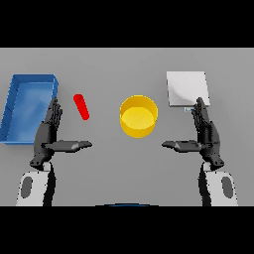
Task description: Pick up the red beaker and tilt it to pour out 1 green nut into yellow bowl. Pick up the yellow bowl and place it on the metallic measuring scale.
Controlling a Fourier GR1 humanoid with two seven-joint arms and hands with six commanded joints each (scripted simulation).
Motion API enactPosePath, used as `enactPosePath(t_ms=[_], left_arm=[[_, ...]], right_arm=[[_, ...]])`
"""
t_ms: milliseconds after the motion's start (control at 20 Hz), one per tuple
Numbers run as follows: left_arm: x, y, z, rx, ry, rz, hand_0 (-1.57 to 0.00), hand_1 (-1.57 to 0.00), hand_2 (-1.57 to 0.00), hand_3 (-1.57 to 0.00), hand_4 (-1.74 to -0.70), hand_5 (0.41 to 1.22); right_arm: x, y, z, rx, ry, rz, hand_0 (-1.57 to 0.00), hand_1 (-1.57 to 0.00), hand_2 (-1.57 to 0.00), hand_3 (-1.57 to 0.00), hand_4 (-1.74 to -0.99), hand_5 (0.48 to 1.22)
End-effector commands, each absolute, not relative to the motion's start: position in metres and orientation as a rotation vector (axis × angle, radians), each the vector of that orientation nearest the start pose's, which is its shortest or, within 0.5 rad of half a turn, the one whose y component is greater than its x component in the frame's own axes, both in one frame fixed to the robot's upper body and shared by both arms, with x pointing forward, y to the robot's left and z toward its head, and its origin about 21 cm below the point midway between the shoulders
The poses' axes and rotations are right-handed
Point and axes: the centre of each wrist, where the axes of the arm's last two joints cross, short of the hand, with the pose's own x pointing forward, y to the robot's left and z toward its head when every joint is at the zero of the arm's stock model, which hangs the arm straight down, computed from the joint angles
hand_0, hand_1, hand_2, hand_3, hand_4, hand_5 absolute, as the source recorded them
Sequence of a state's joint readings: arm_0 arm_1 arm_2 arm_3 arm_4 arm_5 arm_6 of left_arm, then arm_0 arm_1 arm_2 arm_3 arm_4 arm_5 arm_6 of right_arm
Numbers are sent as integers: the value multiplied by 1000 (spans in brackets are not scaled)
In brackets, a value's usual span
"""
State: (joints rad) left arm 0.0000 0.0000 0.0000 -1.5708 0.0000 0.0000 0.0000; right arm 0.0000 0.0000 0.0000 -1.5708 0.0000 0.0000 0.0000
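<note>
My left hand (48,135) rests low over the grey worktop (109,168) on the left side, fingers straight and pointing away from me, thumb stretched inward toward the centre, holding nothing. My right hand (206,135) mirrors it on the right side, fingers likewise straight and spread from a thumb that points inward, also holding nothing. Between the two and a little farther out stands the yellow bowl (139,116), upright, near the middle of the worktop and apart from both hands; I cannot tell whether anything lies inside it. To its left, between the bowl and my left hand's fingertips, the red beaker (81,106) shows as a narrow slanted red shape standing upright on the worktop, touching neither. Beyond my left hand sits a blue tray (15,106) with raised walls, its near right edge partly behind my fingers. Farthest on the right, the metallic measuring scale (186,88) lies flat as a pale square just beyond my right hand's fingertips, well apart from the bowl
</note>
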Motion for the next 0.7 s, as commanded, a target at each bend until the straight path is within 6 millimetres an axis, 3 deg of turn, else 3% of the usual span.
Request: enactPosePath(t_ms=[0, 250, 300, 450, 650], left_arm=[[247, 231, -3, 1, -1572, 1, 1, 1, 1, 1, -1151, 599], [238, 242, -3, 0, -1581, -2, 1, 1, 1, 1, -1151, 599], [227, 247, 0, 30, -1601, -74, 1, 1, 1, 1, -1151, 599], [216, 245, 11, 59, -1591, -160, 1, 1, 1, 1, -1161, 599], [212, 244, 10, 80, -1572, -196, 1, 1, 1, 1, -1164, 603]], right_arm=[[248, -229, -3, -1, -1571, -1, 1, 1, 1, 1, -1167, 599], [248, -232, -2, -4, -1575, 3, 1, 1, 1, 1, -1167, 599], [240, -238, 2, -129, -1658, 129, 1, 1, 1, 1, -1167, 599], [229, -229, 3, -260, -1673, 261, 1, 1, 1, 1, -1160, 591], [219, -225, 3, -261, -1668, 260, 1, 1, 1, 1, -1183, 596]])
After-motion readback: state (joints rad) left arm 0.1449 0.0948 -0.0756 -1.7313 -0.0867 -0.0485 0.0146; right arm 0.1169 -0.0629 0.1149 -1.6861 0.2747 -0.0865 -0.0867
